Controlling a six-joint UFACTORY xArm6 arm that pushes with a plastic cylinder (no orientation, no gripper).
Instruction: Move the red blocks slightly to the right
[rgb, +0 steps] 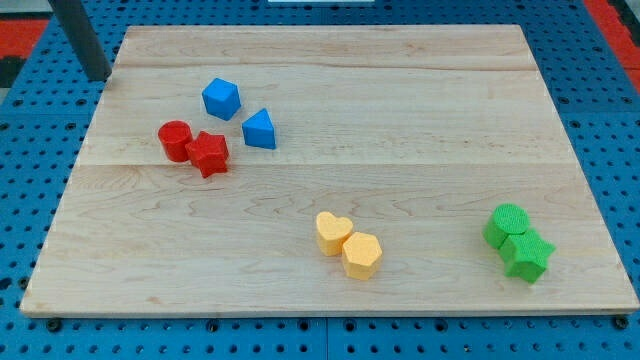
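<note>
A red cylinder (175, 139) and a red star block (209, 152) sit touching each other on the left part of the wooden board (330, 110). My tip (100, 78) is at the board's top left edge, well up and to the left of the red cylinder, touching no block. The dark rod rises from it out of the view's top.
A blue cube-like block (221, 98) and a blue triangular block (260, 129) lie just up and right of the red blocks. A yellow heart (333, 232) and yellow hexagon (362, 254) sit at bottom centre. A green cylinder (507, 223) and green star (526, 255) sit at bottom right.
</note>
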